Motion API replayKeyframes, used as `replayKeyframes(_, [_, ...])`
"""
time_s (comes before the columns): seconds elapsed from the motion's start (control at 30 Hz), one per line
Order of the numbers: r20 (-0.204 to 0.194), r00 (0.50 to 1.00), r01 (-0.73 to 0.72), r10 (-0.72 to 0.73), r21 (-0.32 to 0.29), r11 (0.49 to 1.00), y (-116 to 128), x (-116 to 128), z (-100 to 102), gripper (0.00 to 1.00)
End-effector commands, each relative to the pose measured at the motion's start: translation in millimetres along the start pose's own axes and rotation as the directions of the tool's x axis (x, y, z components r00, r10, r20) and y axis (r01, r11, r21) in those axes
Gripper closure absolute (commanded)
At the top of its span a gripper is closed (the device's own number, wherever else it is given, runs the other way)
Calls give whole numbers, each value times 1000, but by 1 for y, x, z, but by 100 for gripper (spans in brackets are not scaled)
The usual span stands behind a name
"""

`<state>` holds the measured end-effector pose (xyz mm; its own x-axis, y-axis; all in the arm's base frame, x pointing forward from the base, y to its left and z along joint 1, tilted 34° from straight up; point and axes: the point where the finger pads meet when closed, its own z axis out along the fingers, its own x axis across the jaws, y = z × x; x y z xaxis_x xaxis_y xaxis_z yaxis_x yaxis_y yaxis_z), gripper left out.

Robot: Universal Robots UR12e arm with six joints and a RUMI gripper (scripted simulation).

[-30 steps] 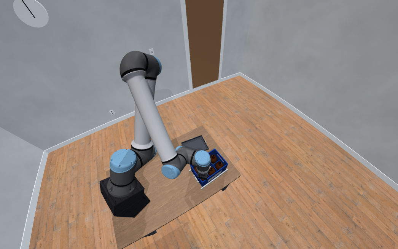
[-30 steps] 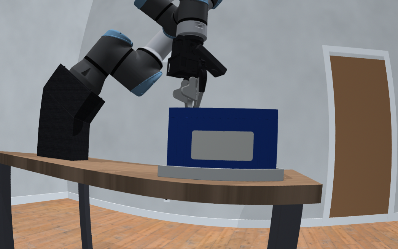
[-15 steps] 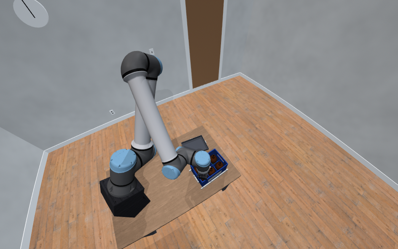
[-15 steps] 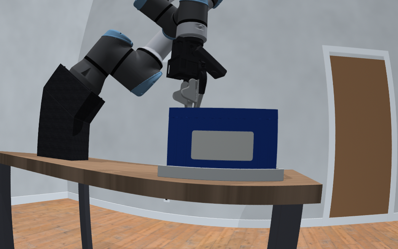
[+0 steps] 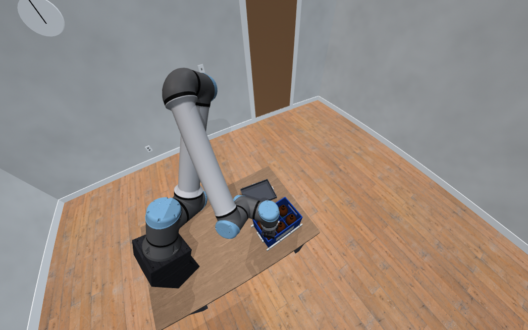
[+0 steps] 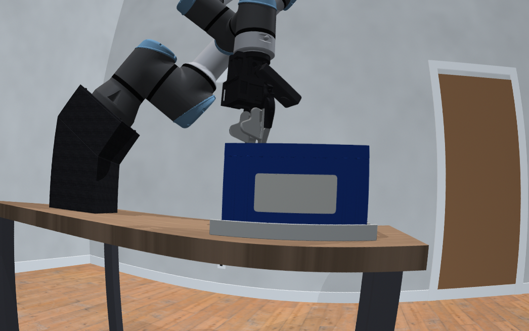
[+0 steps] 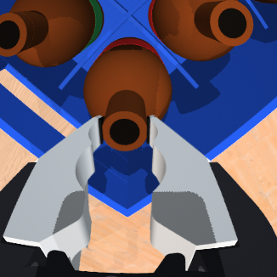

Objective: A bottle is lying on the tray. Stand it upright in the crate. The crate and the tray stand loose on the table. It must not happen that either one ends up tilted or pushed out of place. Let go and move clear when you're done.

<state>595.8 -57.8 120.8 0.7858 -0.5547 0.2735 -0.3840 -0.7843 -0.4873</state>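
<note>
Brown bottle (image 7: 127,91) stands upright in a corner cell of the blue crate (image 6: 296,160), neck up, mouth open toward the wrist cam. The pincer (image 7: 123,140) is clamped on the neck just below the lip, one grey finger (image 7: 178,170) on each side, touching it. Red band shows round the shoulder.

Handling, my read: rigid, glass-like, prob. smooth and slippery on the round neck; body much wider than neck, so weight hangs below the grip and it could swing or slip if jerked. The neck under the lip is the sensible hold: the lip acts as a stop. Fragile-ish against the cell dividers.

Two more brown bottles (image 7: 204,25) fill neighbouring cells, close but apart from the held one.

Tray (image 5: 258,190) lies on the desk (image 5: 217,264) behind the crate, nothing visible on it.

Hidden: from the exterior view the crate wall blocks all bottles, so I can't tell whether the base is seated on the crate floor or hanging just above. Top view too small to help; wrist joint covers that cell.
</note>
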Motion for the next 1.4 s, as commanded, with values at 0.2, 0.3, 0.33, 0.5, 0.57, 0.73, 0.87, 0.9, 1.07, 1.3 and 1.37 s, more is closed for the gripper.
replayKeyframes(0.2, [-1,1000,0,0,0,1000,0,1,3,100])
replayKeyframes(0.3, [-1,1000,0,0,0,1000,0,1,4,100])
replayKeyframes(0.33, [-1,1000,0,0,0,1000,0,1,4,100])
replayKeyframes(0.5, [-1,1000,0,0,0,1000,0,1,5,100])
replayKeyframes(0.57, [-1,1000,0,0,0,1000,0,1,5,100])
replayKeyframes(0.73, [-1,1000,0,0,0,1000,0,1,5,100])
replayKeyframes(0.87, [-1,1000,0,0,0,1000,0,1,5,100])
replayKeyframes(0.9, [-1,1000,0,0,0,1000,0,1,5,100])
replayKeyframes(1.07, [-1,1000,0,0,0,1000,0,1,5,100])
replayKeyframes(1.3, [-1,1000,0,0,0,1000,0,1,5,100])
replayKeyframes(1.37, [-1,1000,0,0,0,1000,0,1,5,100])
